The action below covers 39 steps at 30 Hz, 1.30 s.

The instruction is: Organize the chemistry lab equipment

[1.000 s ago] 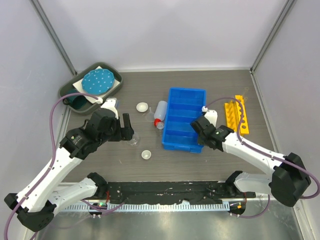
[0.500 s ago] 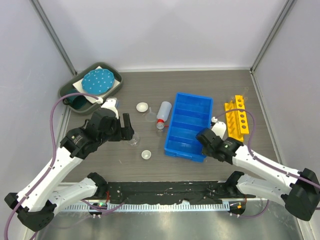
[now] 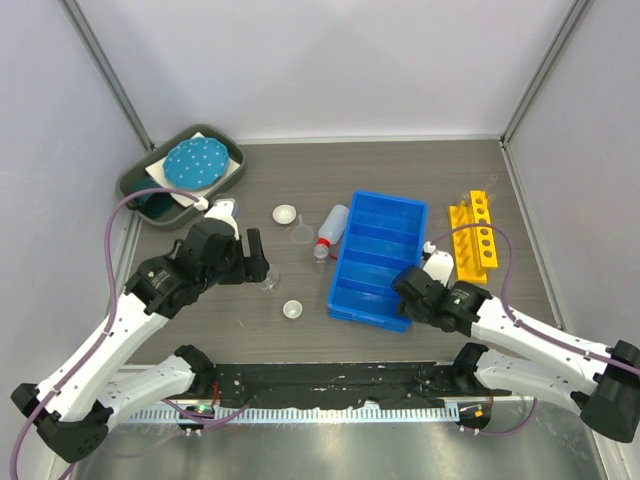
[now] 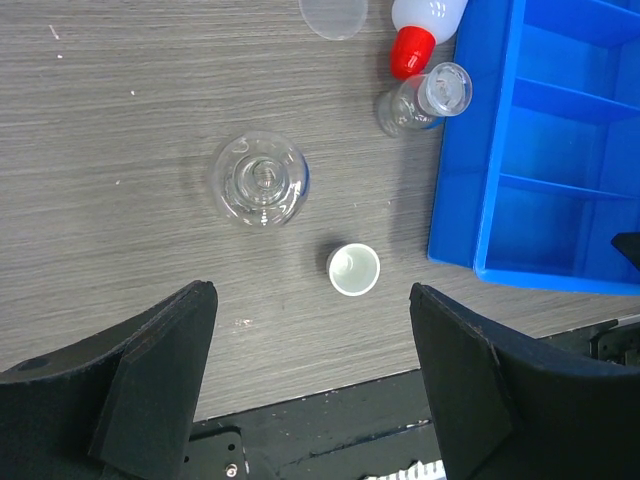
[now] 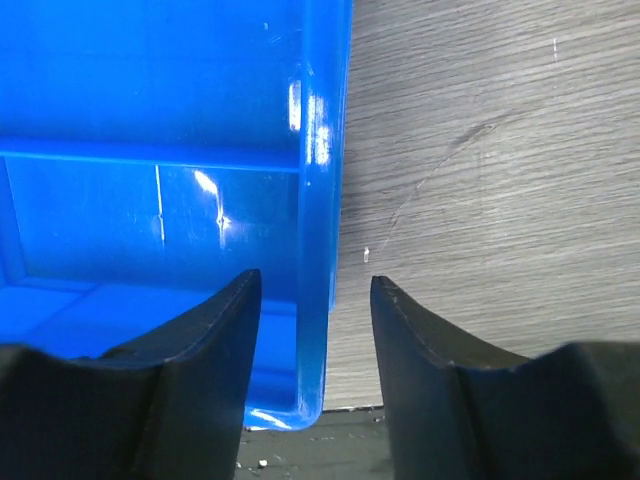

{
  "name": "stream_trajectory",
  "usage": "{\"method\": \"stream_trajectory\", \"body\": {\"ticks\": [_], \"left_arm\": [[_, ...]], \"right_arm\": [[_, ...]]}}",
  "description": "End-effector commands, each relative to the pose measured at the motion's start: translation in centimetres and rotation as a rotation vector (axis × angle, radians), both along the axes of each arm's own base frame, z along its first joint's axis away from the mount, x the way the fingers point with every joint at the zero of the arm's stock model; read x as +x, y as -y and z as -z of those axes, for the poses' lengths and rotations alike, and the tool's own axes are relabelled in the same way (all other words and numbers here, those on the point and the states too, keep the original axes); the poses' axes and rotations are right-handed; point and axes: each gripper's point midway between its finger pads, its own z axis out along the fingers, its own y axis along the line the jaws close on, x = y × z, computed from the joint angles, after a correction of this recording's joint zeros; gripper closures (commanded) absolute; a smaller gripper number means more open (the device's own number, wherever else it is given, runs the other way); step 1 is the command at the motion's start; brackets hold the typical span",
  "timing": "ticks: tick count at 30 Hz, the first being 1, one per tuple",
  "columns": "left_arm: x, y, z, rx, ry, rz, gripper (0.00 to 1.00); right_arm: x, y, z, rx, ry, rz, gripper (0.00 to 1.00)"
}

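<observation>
The blue divided bin point(image 3: 375, 258) lies slanted at mid-table. My right gripper point(image 3: 410, 292) is at its near right corner. In the right wrist view the jaws point(image 5: 315, 285) straddle the bin's side wall point(image 5: 322, 200), one finger inside and one outside, with a small gap on each side. My left gripper point(image 3: 255, 258) is wide open point(image 4: 310, 300) above a clear flask point(image 4: 258, 180) and a small white dish point(image 4: 353, 270). The red-capped bottle point(image 3: 330, 228) and a small clear flask point(image 4: 425, 98) lie beside the bin. A second white dish point(image 3: 286, 214) sits farther back.
The yellow holed rack point(image 3: 472, 238) lies right of the bin. The dark green tray point(image 3: 180, 170) with the teal dotted disc is at the back left. A clear funnel point(image 3: 303, 235) lies by the bottle. The black base rail runs along the near edge.
The blue bin has slid toward the near edge and turned, its far end swinging right, along with my right gripper. The bottle tilted slightly. My left arm has not moved.
</observation>
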Motion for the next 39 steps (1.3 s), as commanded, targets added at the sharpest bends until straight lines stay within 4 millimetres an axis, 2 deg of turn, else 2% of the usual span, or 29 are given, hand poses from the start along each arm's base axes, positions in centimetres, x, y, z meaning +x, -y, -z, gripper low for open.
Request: {"method": "stream_trajectory", "body": {"ticks": [1, 3, 6, 9, 10, 12, 13, 14, 15, 16, 17, 18, 19, 20, 21, 22, 23, 24, 25, 29, 34, 39], "left_arm": [[0.3, 0.3, -0.7, -0.025, 0.031, 0.002, 0.18], [0.2, 0.3, -0.6, -0.023, 0.028, 0.006, 0.18], [0.2, 0.3, -0.5, -0.023, 0.026, 0.007, 0.17], [0.3, 0.4, -0.3, -0.023, 0.026, 0.009, 0.17], [0.3, 0.5, -0.1, -0.021, 0.023, 0.011, 0.17], [0.3, 0.5, 0.2, -0.013, 0.016, 0.010, 0.17], [0.3, 0.5, 0.4, -0.011, 0.010, 0.010, 0.16], [0.3, 0.5, 0.4, -0.012, 0.011, 0.010, 0.15], [0.2, 0.4, 0.7, -0.011, 0.005, 0.008, 0.14], [0.2, 0.4, 0.6, -0.013, 0.011, 0.006, 0.06], [0.2, 0.3, 0.7, -0.014, 0.013, 0.002, 0.00], [0.1, 0.1, 0.7, -0.012, 0.012, -0.002, 0.00], [0.0, 0.0, 0.7, -0.009, 0.015, -0.004, 0.00], [-0.2, -0.2, 0.6, -0.009, 0.018, -0.004, 0.00], [-0.3, -0.4, 0.6, -0.005, 0.018, -0.005, 0.00], [-0.4, -0.5, 0.5, -0.006, 0.022, -0.006, 0.00], [-0.5, -0.8, 0.3, -0.006, 0.031, -0.009, 0.00], [-0.8, -1.1, 0.3, -0.002, 0.031, -0.013, 0.00], [-0.9, -1.3, 0.2, 0.001, 0.035, -0.016, 0.00], [-1.6, -2.6, -0.1, 0.015, 0.054, -0.039, 0.00], [-2.3, -3.7, -0.5, 0.012, 0.085, -0.053, 0.00], [-2.6, -3.7, -1.1, -0.010, 0.106, -0.041, 0.00]], "right_arm": [[0.7, -0.2, -2.6, -0.001, 0.044, 0.006, 0.42], [1.2, 0.2, -3.4, -0.021, 0.071, 0.013, 0.35], [2.2, 0.4, -5.8, -0.048, 0.123, 0.018, 0.31], [3.9, -0.6, -8.5, -0.065, 0.175, -0.007, 0.26], [4.8, -1.5, -10.2, -0.043, 0.212, -0.013, 0.23], [6.2, -2.6, -10.9, -0.093, 0.228, -0.064, 0.15], [7.4, -4.1, -12.7, -0.058, 0.274, -0.086, 0.13], [8.2, -5.2, -12.3, -0.079, 0.267, -0.125, 0.10], [9.3, -6.6, -13.2, -0.063, 0.309, -0.162, 0.06], [10.2, -7.9, -14.3, -0.045, 0.333, -0.182, 0.06], [11.0, -9.1, -13.8, -0.054, 0.328, -0.205, 0.06], [11.6, -10.3, -13.9, -0.049, 0.334, -0.230, 0.06], [12.6, -12.2, -15.4, -0.010, 0.369, -0.273, 0.06], [13.1, -13.3, -15.5, -0.001, 0.366, -0.300, 0.06], [14.0, -15.2, -13.8, -0.016, 0.326, -0.338, 0.06], [14.5, -16.9, -14.9, 0.016, 0.334, -0.377, 0.06], [15.0, -18.1, -14.4, 0.019, 0.318, -0.399, 0.07], [15.6, -19.3, -12.5, 0.000, 0.276, -0.424, 0.08], [16.2, -20.6, -13.2, 0.019, 0.282, -0.440, 0.09], [17.0, -23.8, -11.0, 0.030, 0.214, -0.516, 0.11], [17.7, -24.7, -8.1, -0.028, 0.146, -0.533, 0.13], [17.4, -23.8, -6.9, -0.091, 0.102, -0.543, 0.13]]}}
